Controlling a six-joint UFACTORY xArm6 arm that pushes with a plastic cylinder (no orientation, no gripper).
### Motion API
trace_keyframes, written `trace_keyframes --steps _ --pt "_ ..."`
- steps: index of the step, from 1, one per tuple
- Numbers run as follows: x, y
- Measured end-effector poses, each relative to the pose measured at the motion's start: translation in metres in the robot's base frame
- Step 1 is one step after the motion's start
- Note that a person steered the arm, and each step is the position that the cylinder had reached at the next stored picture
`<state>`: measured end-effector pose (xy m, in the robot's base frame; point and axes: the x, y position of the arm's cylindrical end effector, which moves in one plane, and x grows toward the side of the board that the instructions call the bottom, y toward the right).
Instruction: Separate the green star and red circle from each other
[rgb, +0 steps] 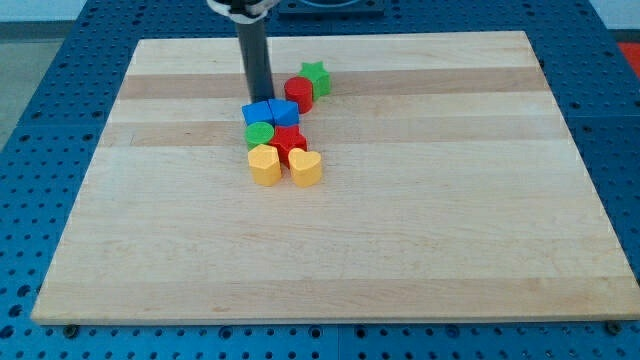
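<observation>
The green star (316, 77) lies near the view's top centre of the wooden board (420, 220). The red circle (298, 94) touches it on its lower left. My tip (261, 97) stands just left of the red circle, a small gap apart, and right above the blue blocks (270, 113). Its very end is partly hidden behind the blue blocks.
Below the tip is a tight cluster: two blue blocks, a green circle (260, 134), a red star (289, 140), a yellow pentagon-like block (265, 165) and a yellow heart (305, 167). The board sits on a blue perforated table (60, 90).
</observation>
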<state>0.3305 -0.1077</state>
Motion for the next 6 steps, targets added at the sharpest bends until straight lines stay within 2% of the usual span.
trace_keyframes --steps 1,2,3,5,6 --pt "-0.003 -0.014" --pt "-0.03 0.011" --pt "-0.033 0.068" --pt "0.045 0.164" --pt "0.05 0.168"
